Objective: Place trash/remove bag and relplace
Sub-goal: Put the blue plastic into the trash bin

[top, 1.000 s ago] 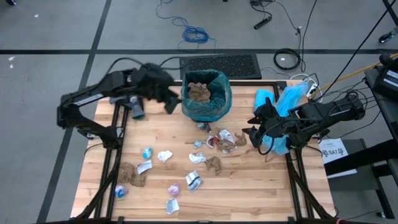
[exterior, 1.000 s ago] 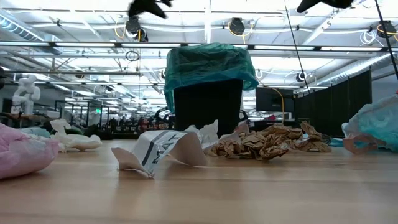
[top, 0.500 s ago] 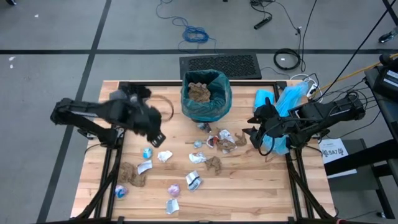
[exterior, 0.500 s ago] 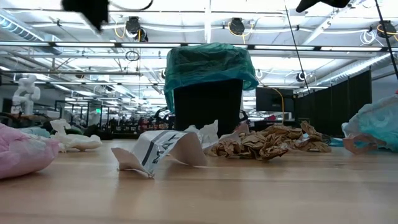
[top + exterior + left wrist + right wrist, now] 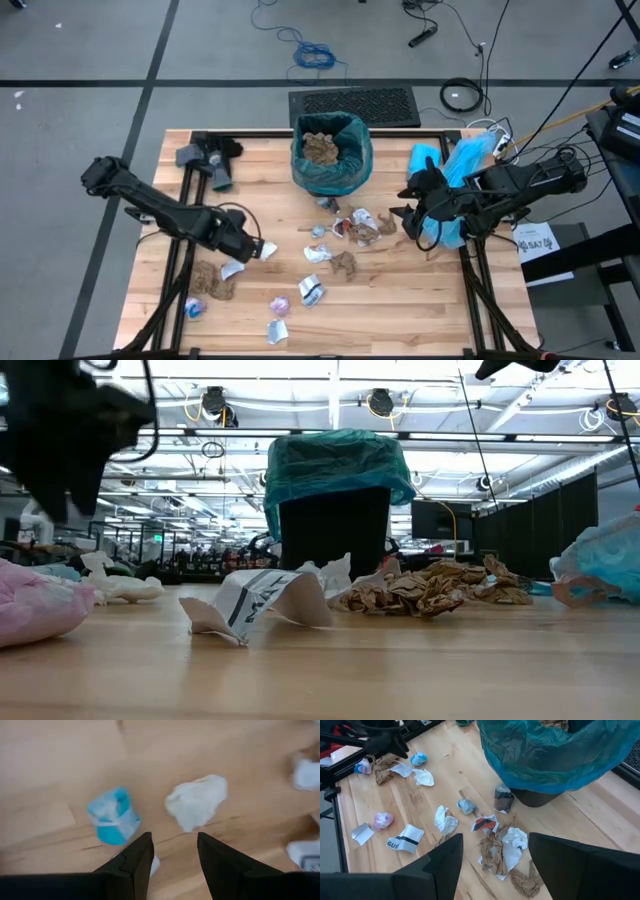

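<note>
Left hand (image 5: 172, 852), fingers spread, hovers above the small white crumpled paper wad (image 5: 196, 801): light, soft, compressible; pinch across its middle. Right hand (image 5: 492, 852) waits open.

Legible text is limited. In the right wrist view, a white wrapper scrap (image 5: 405, 838) lying on the counter (image 5: 445, 780) bears the dark letters "GU"; the remainder is cut off. The markings on a white sheet (image 5: 537, 241) beside the counter are too small to read.
</note>
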